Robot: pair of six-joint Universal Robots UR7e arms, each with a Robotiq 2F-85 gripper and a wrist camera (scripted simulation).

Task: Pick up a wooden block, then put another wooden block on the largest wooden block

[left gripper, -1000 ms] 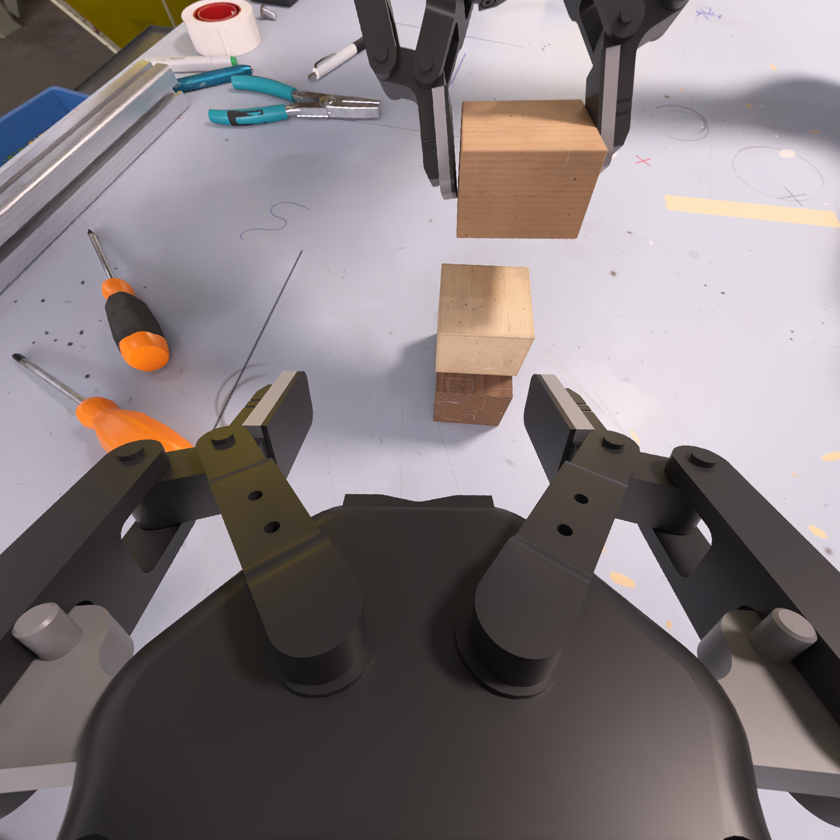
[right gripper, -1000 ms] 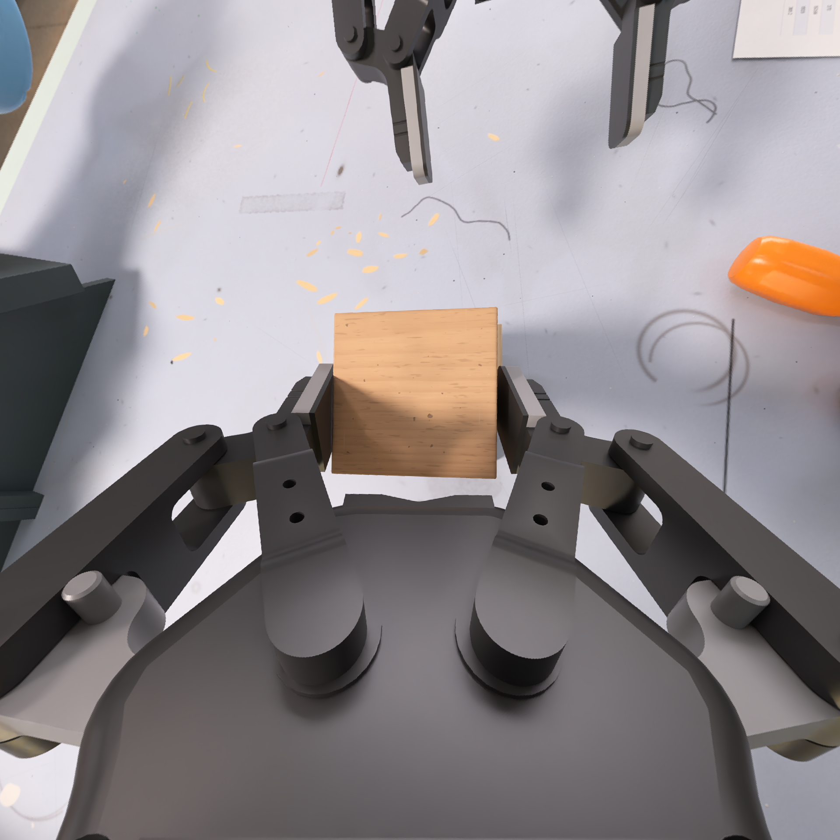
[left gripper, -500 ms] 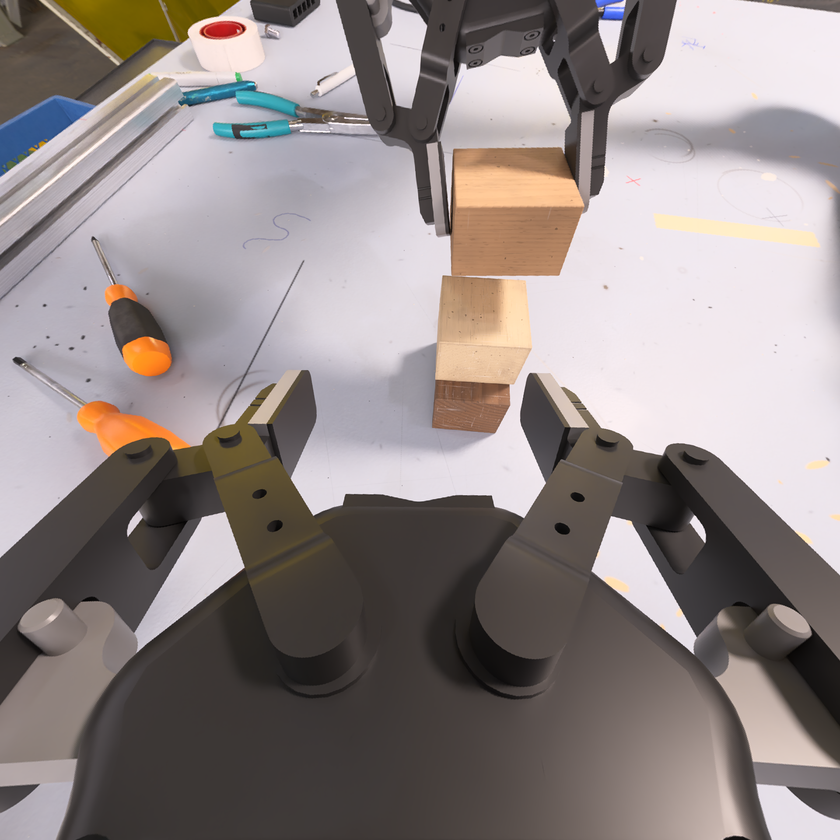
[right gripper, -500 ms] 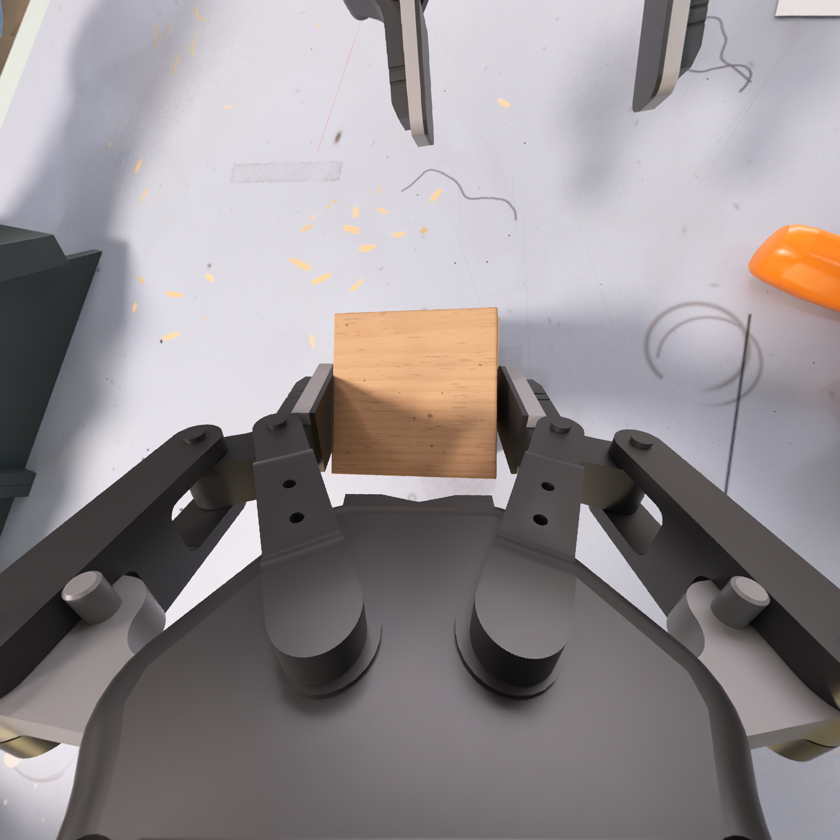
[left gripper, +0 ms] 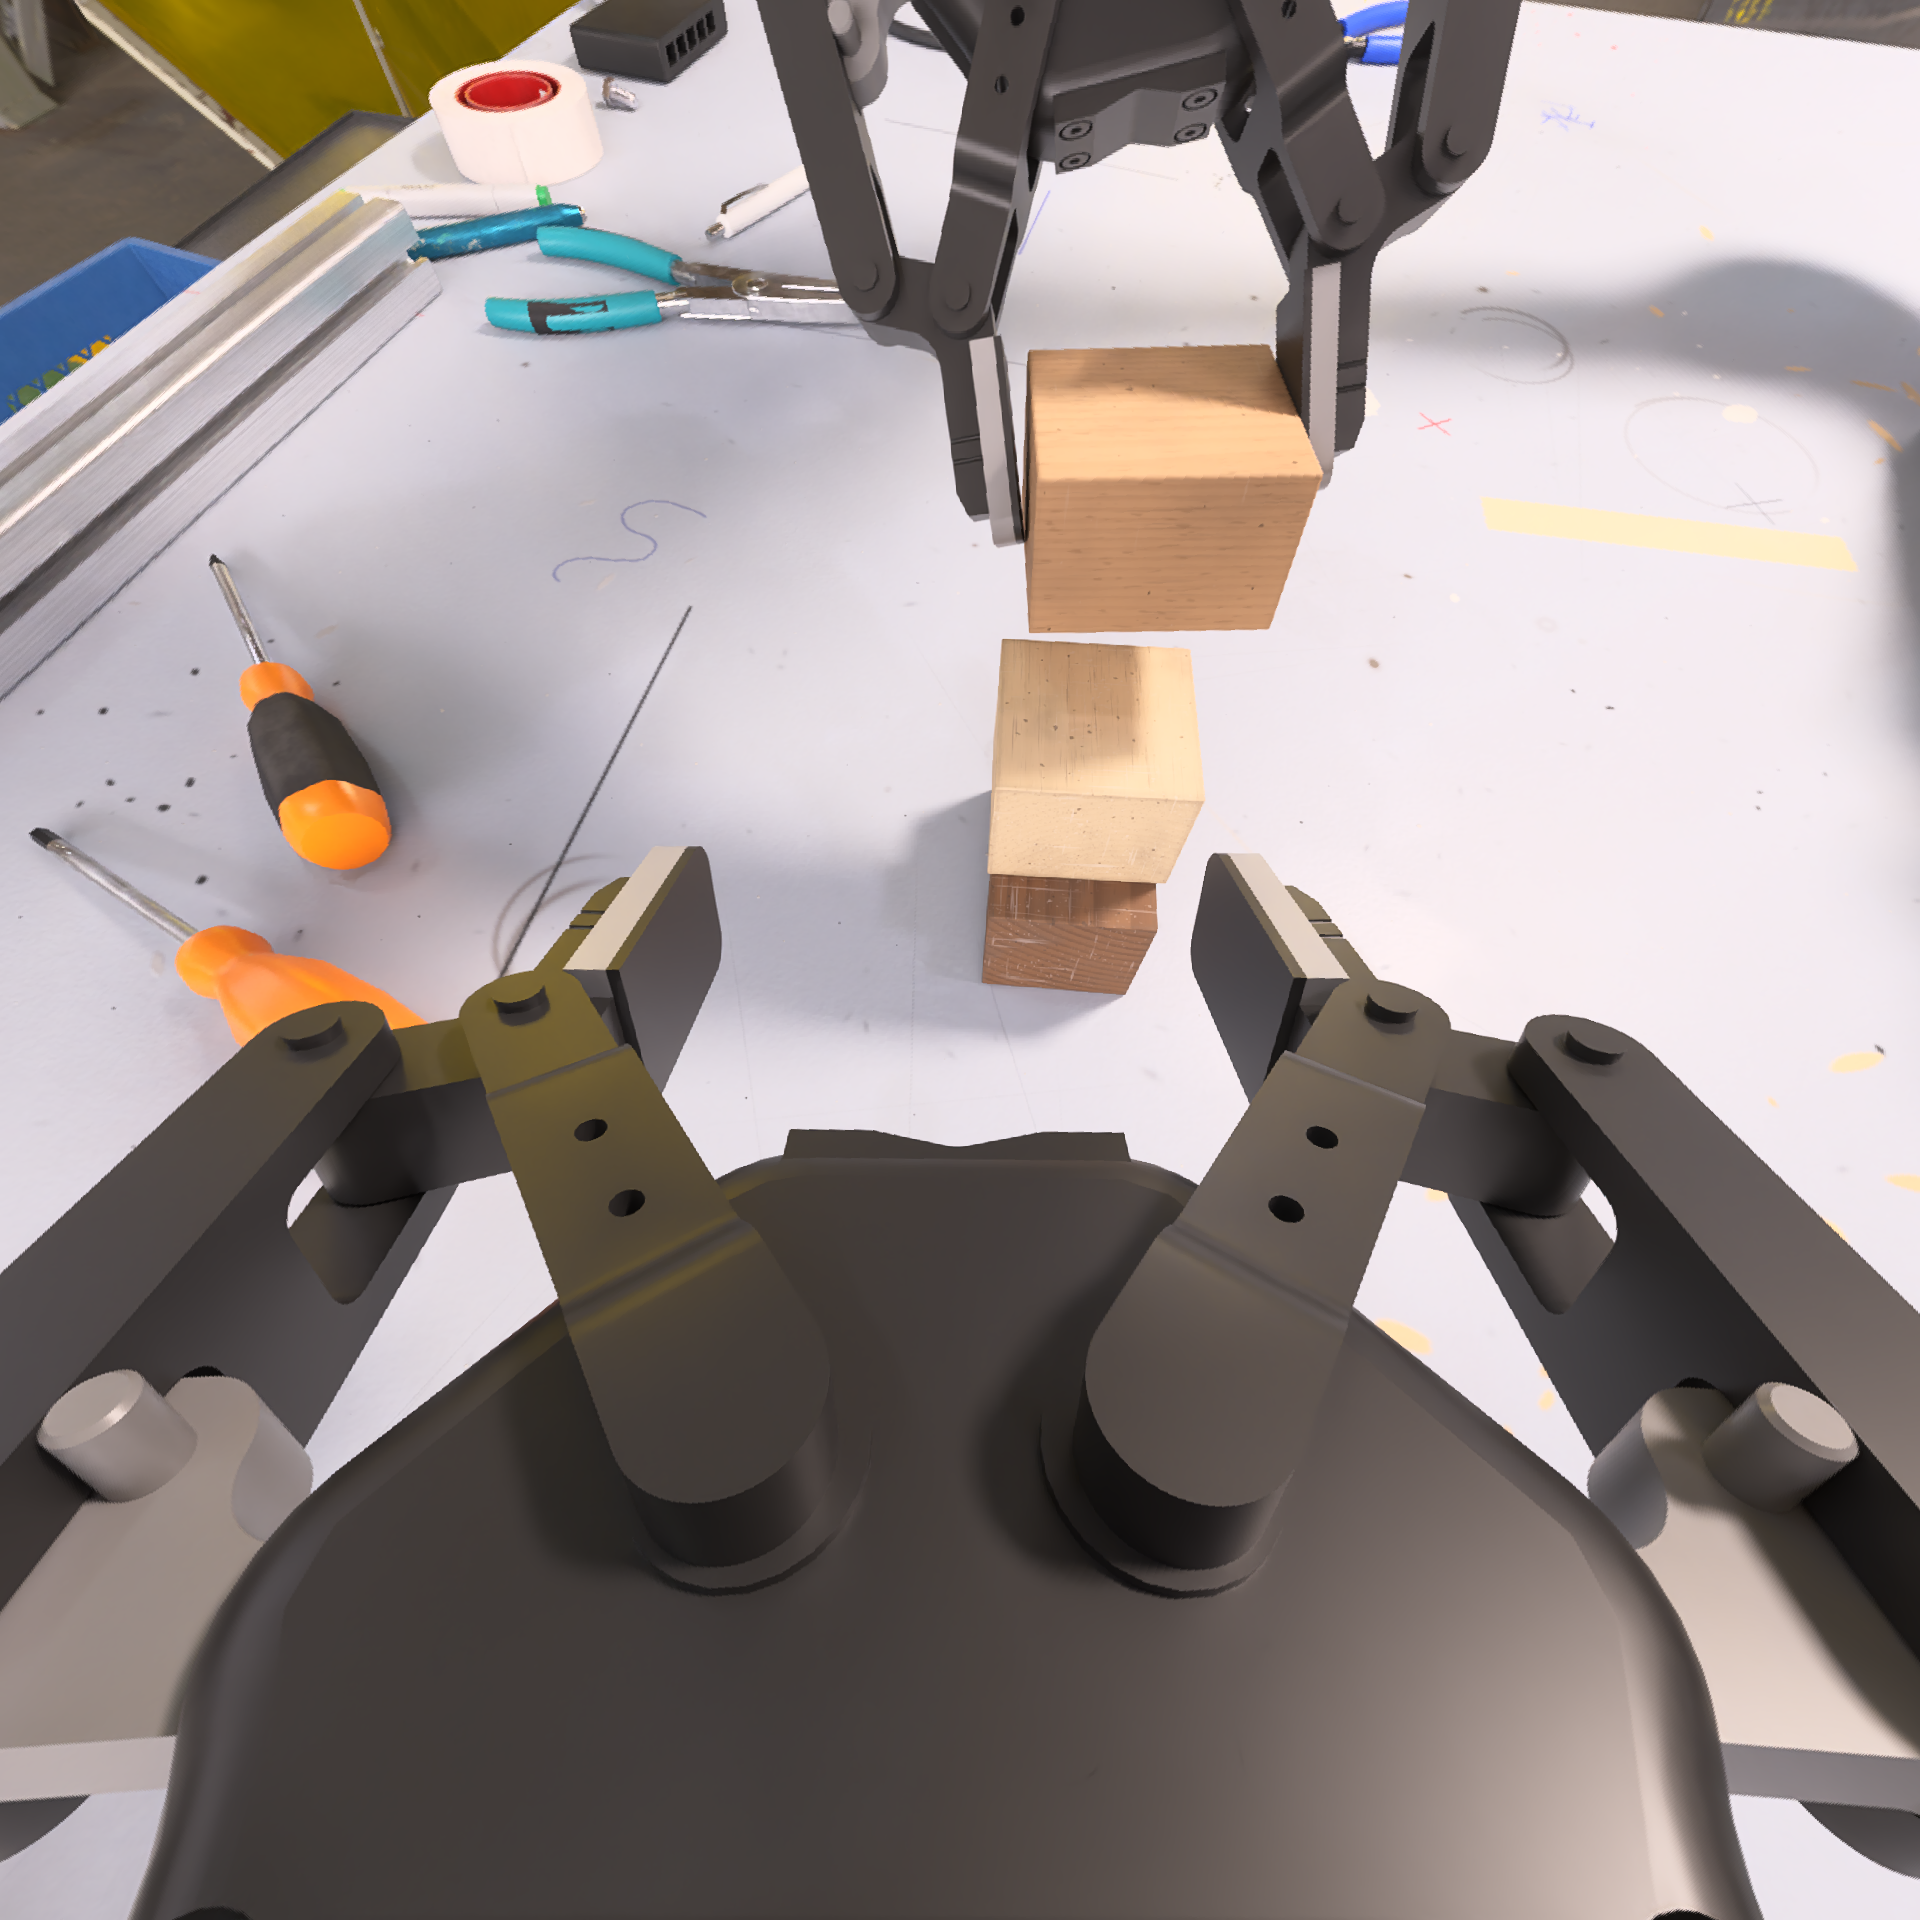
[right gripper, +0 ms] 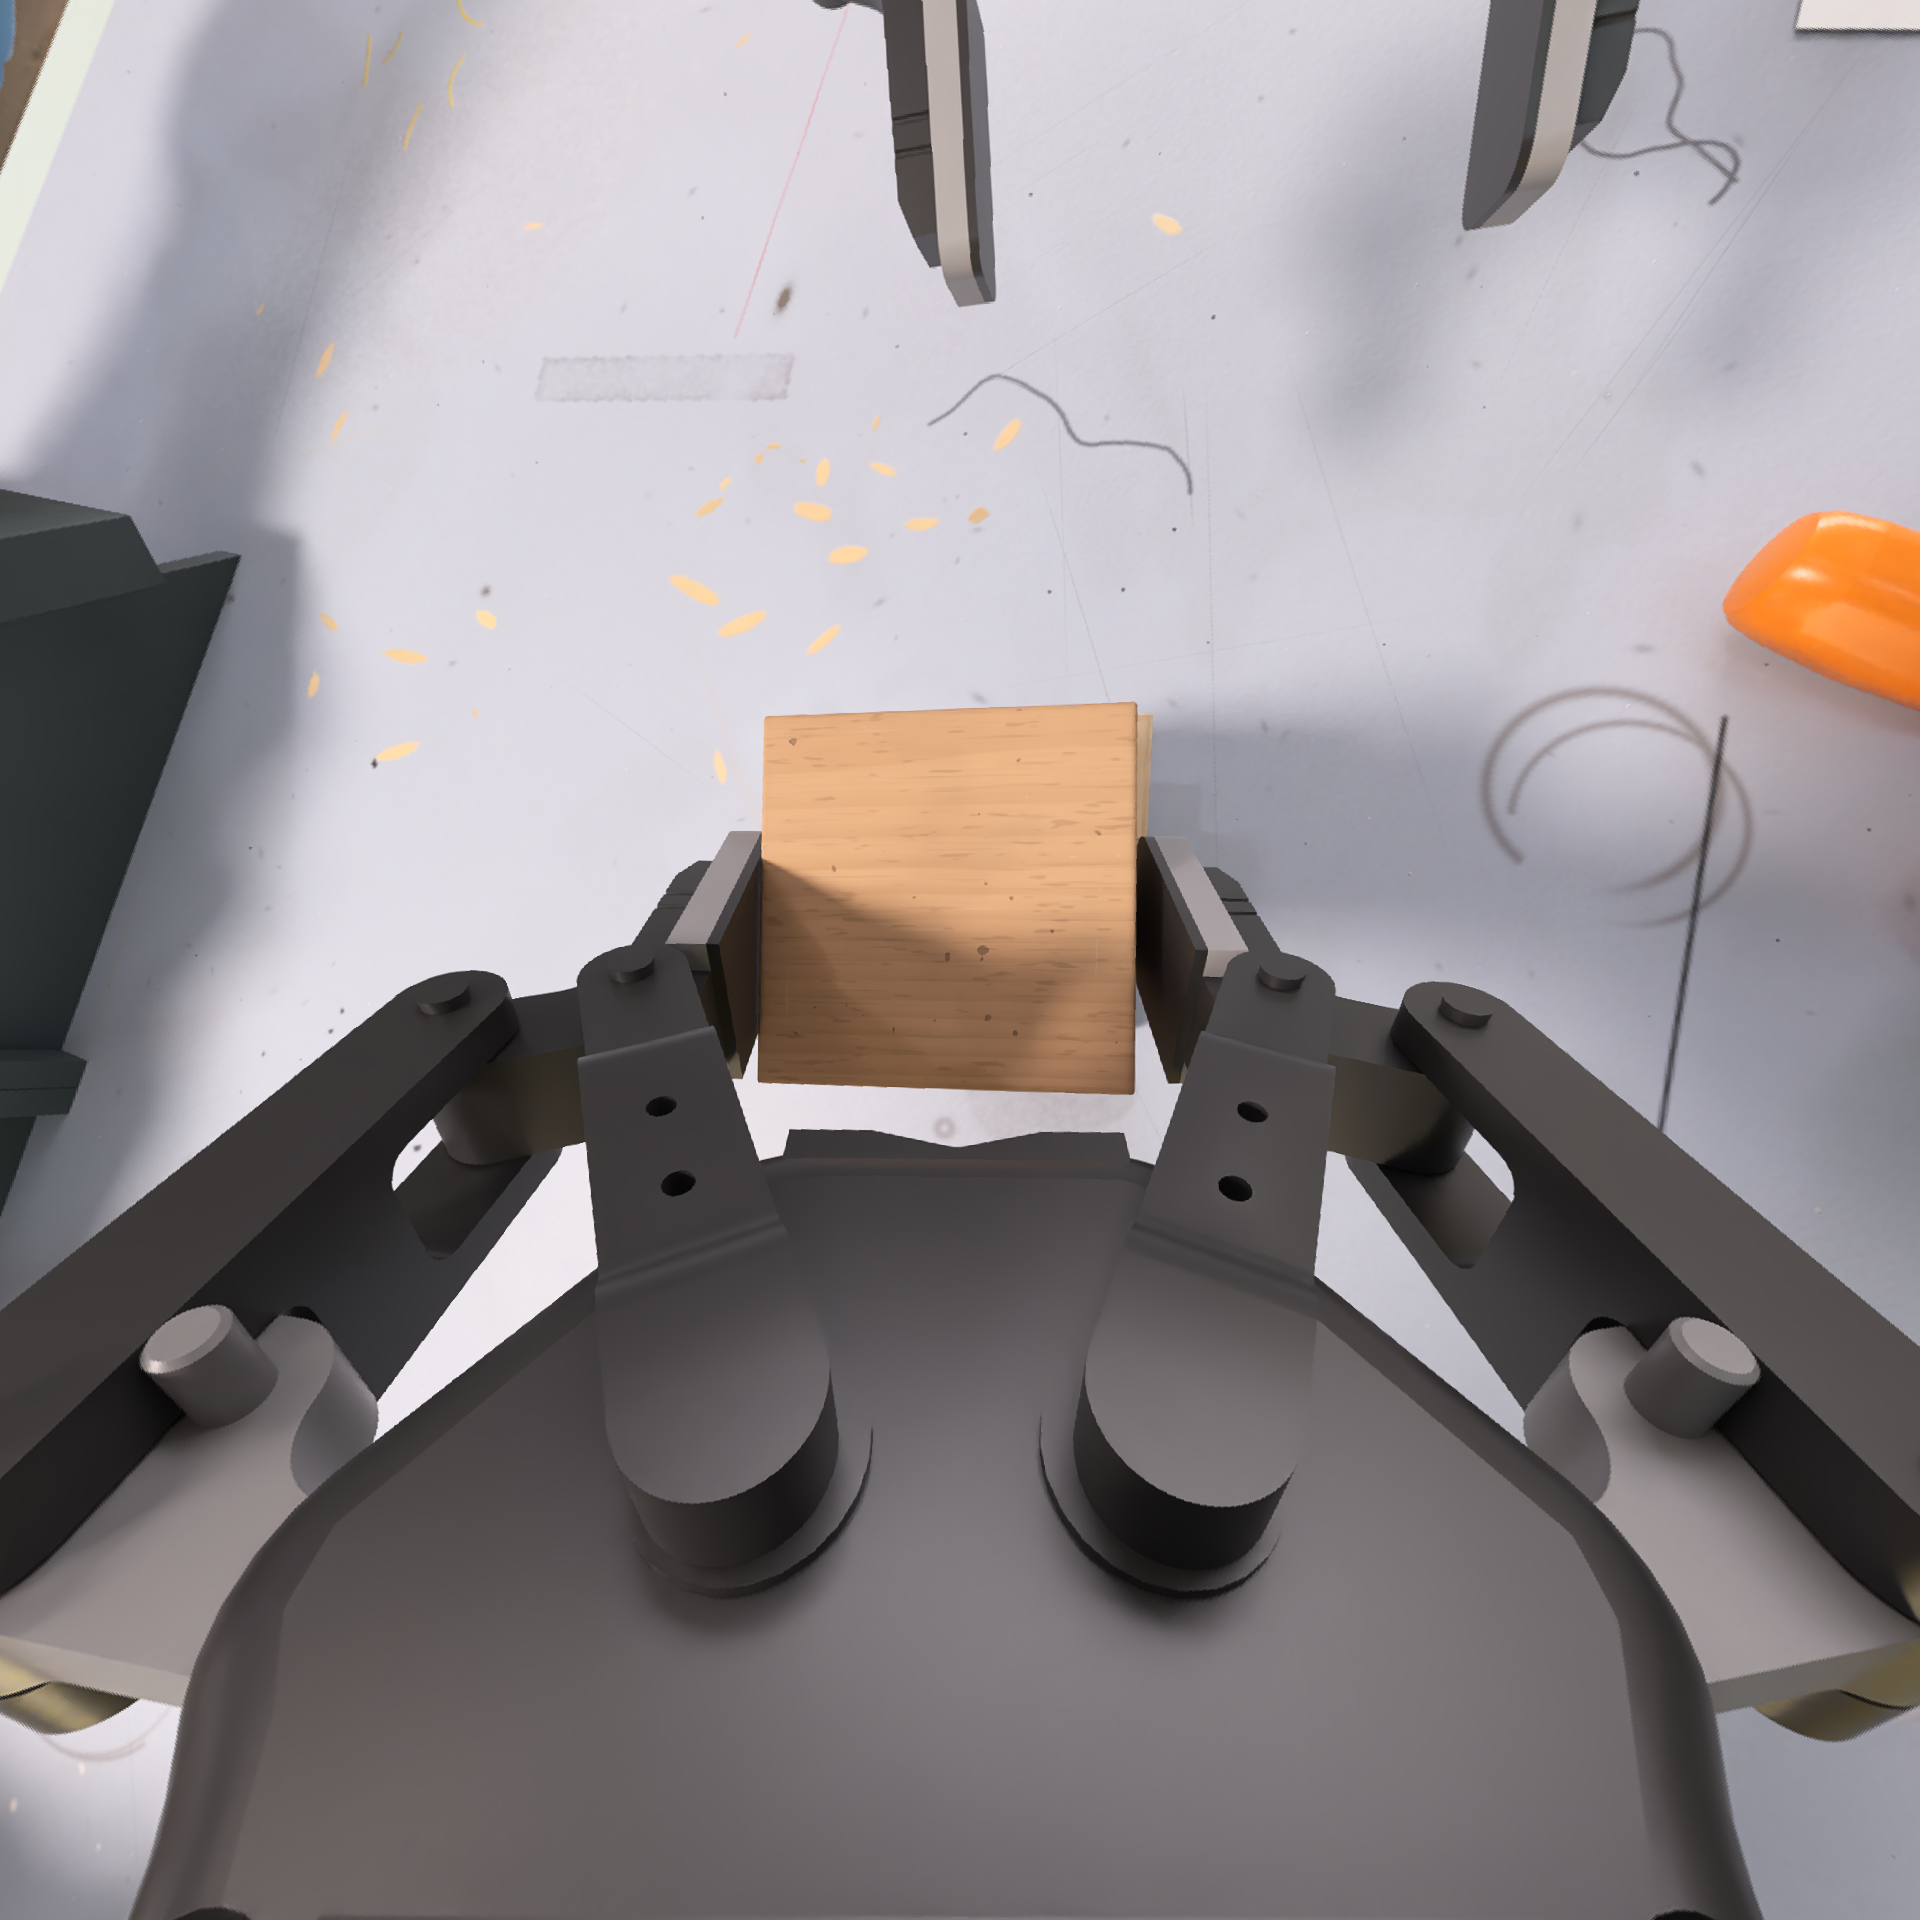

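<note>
My right gripper (right gripper: 948, 868) is shut on the large tan wooden block (right gripper: 945, 790). In the left wrist view this block (left gripper: 1164, 499) hangs in the right gripper (left gripper: 1158, 468) just above a pale wooden block (left gripper: 1091, 758), which stands on a smaller dark brown block (left gripper: 1065, 935). I cannot tell whether the tan and pale blocks touch. A sliver of the pale block (right gripper: 1145, 769) shows beside the held block from above. My left gripper (left gripper: 951, 868) is open and empty, close in front of the stack; both of its fingers (right gripper: 945, 156) show in the right wrist view.
Two orange screwdrivers (left gripper: 312, 769) (left gripper: 260, 977) lie to the left of the stack. Teal pliers (left gripper: 644, 291), a tape roll (left gripper: 514, 120) and an aluminium rail (left gripper: 177, 353) lie at the back left. A dark grey object (right gripper: 83, 779) stands at the left of the right wrist view.
The right gripper has carried the tan block down and towards the stack, until it hangs just over the pale block. My left gripper stayed open and backed off slightly.
</note>
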